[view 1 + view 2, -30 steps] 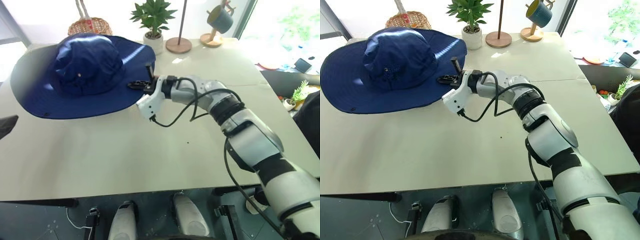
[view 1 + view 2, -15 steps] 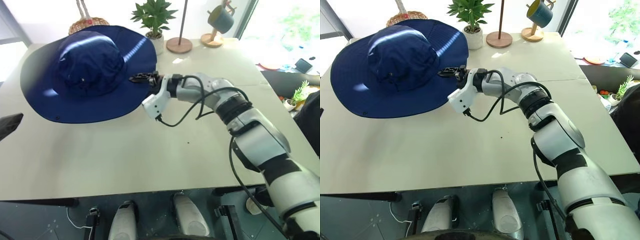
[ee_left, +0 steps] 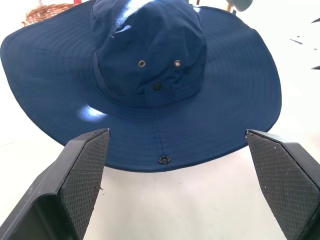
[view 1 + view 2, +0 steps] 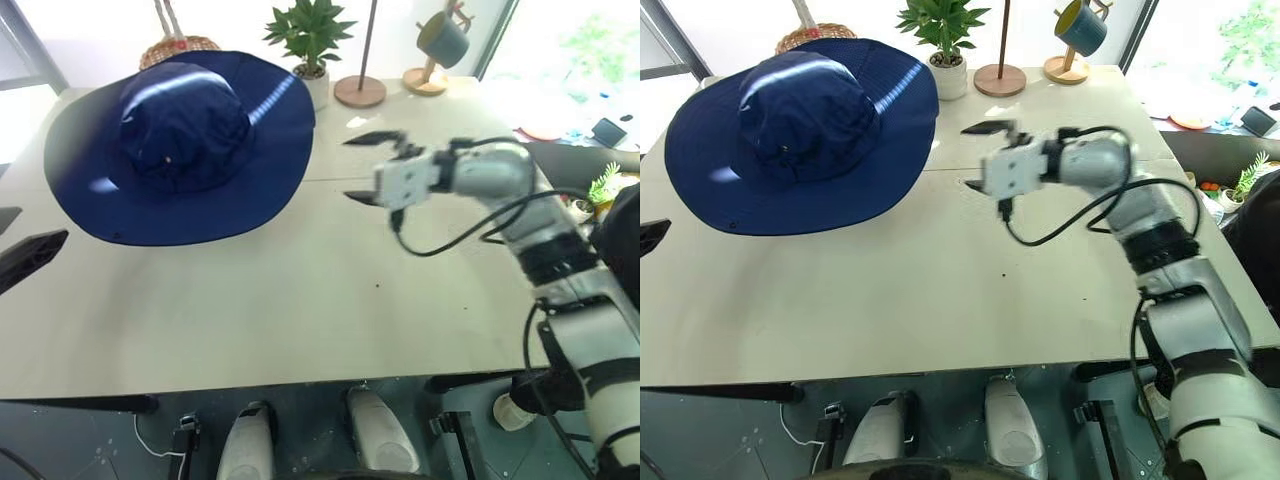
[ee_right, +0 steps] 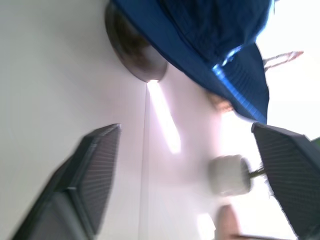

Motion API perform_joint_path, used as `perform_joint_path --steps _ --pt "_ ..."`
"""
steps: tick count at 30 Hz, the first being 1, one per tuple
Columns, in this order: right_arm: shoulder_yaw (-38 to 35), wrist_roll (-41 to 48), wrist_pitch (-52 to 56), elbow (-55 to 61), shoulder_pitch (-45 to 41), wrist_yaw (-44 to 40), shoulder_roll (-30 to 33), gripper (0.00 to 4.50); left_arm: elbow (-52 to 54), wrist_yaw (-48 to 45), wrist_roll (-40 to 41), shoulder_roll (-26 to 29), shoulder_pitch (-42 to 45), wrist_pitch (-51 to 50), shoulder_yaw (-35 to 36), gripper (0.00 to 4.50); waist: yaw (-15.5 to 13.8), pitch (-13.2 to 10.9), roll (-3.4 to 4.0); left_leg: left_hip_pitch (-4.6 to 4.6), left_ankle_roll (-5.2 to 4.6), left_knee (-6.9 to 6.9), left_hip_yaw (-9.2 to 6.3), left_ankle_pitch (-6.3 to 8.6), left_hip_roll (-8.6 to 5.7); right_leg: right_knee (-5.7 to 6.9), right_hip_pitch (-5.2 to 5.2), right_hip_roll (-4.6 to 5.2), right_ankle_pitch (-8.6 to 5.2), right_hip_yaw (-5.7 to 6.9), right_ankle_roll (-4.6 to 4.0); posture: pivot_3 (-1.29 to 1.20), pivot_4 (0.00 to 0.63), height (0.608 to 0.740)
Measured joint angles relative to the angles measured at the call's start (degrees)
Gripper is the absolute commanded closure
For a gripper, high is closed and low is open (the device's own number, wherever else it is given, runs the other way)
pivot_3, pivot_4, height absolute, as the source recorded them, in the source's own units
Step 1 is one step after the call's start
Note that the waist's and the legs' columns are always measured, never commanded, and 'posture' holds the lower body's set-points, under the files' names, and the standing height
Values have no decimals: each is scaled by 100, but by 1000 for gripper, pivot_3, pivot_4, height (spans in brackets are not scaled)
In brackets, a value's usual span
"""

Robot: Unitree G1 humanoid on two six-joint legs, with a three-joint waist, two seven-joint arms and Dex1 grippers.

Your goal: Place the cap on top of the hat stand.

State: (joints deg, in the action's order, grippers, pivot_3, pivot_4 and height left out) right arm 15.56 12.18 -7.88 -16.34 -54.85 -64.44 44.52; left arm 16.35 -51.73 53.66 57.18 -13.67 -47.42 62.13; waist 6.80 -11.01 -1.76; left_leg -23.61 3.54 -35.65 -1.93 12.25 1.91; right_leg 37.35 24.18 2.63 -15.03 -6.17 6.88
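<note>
Above the table (image 4: 250,320), nearest, one left gripper (image 3: 175,185) and one right gripper (image 4: 368,168) hover with jaws spread, empty. Beyond, one navy cap (image 4: 180,145) covers the hat stand (image 5: 135,50). No legible writing.

table (image 4: 250,320): pale, seam across; windows (image 4: 90,20): bright daylight behind; floor (image 4: 100,440): dark grey

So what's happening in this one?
The cap now sits on the hat stand, whose round base peeks out under the brim in the right wrist view. The right gripper has let go of the brim and pulled away to the side, jaws wide open and empty. The left gripper waits at the table's edge, jaws open, facing the cap without touching it.
</note>
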Motion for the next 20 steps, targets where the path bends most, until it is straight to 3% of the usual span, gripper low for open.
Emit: perform_joint_path --steps 3,7,11,20 --pt "-623 1448 2351 188 -308 -924 387 46 -119 -135 -155 45 -22 64 38 0 8 -4 6 7 0 0 3 0 1 0 -2 0 -4 0 -7 0 150 740" --pt "-858 1857 3879 -81 -757 -1465 706 46 -145 -276 -274 44 -131 70 155 0 10 -2 3 9 0 1 8 0 4 -3 2 -1 -17 0 -28 0 150 740" --pt "-761 1791 4400 -332 -740 -2041 836 46 -145 -366 -354 44 -211 71 307 0 8 -4 6 6 0 3 17 1 3 -7 8 2 -18 -3 -28 0 150 740" --pt "-786 1598 4748 -623 -761 -1895 609 46 -163 -551 -433 130 -206 20 495 0 15 -4 7 2 0 7 19 1 3 -7 14 0 -17 -4 -27 0 150 740"
